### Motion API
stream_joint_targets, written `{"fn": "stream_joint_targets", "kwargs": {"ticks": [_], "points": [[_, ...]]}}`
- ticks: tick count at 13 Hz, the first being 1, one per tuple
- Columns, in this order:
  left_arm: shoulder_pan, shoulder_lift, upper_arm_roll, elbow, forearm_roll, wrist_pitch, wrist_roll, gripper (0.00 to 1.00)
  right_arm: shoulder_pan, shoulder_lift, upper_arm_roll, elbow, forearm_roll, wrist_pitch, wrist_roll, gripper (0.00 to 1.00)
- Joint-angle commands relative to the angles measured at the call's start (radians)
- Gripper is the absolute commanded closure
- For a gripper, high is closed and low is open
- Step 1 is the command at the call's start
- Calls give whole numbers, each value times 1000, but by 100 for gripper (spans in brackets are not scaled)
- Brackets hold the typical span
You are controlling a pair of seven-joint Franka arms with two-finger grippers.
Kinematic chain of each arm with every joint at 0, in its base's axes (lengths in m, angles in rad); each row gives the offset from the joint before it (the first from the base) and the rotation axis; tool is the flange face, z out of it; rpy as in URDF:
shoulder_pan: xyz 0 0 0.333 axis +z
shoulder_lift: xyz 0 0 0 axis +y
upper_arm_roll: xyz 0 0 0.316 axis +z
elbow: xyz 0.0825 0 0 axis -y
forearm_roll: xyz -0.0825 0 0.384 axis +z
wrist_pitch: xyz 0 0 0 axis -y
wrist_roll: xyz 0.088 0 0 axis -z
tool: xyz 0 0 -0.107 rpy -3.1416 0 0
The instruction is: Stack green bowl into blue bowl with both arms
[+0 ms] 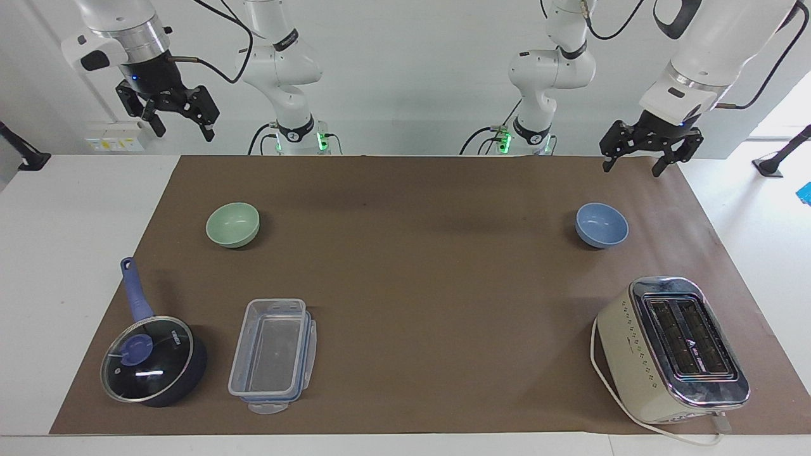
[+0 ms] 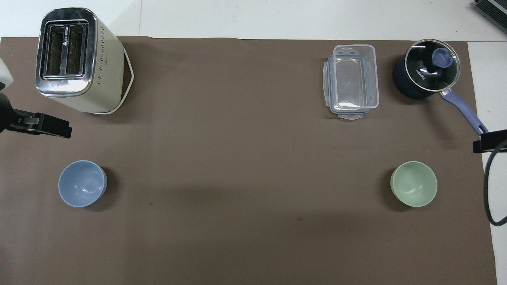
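The green bowl (image 1: 232, 224) sits upright on the brown mat (image 1: 418, 278) toward the right arm's end of the table, well apart from the blue bowl (image 1: 601, 225) toward the left arm's end. The right gripper (image 1: 179, 118) hangs high by the table's robot-side corner, jaws wide. The left gripper (image 1: 645, 154) hangs over the mat's corner, apparently wide too. Both are empty.

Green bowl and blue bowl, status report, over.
Left gripper and right gripper open, raised, empty. Pale mint-green bowl and periwinkle-blue bowl apart, untouched on the brown mat. Nothing between them.
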Motion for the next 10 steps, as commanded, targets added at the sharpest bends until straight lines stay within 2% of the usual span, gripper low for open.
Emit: {"fn": "stream_joint_targets", "kwargs": {"ticks": [1,4,10], "points": [[2,-19,6,-19,16,2,1,0,-6,-6,0,-10,-4,16,-5,0],[37,-25,11,-74,16,53,2,0,-6,-6,0,-10,-4,15,-5,0],[168,-75,11,-347,10,295,132,0,-5,-6,2,-7,-12,12,-14,0]]}}
